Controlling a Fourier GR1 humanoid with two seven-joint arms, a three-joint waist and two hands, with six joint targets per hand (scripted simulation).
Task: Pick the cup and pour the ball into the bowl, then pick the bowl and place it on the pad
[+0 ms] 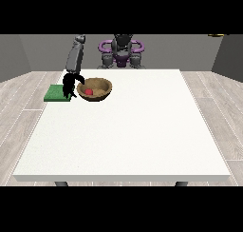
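A brown wooden bowl (100,86) sits on the white table (128,136) at the far left, with a small red ball (88,91) lying inside it. A flat green pad (53,93) lies just left of the bowl, at the table's left edge. The black hand at the view's left (70,84) hangs between the pad and the bowl's left rim. Its fingers point down over the pad's right end and its thumb reaches towards the rim. It holds nothing that I can see. Only a yellow sliver of what seems to be the cup shows at the view's top right, and no hand shows at the view's right.
The robot's torso (121,51) stands behind the table's far edge. The grey forearm (75,57) comes down steeply from the back onto the hand. A wood-plank floor surrounds the table.
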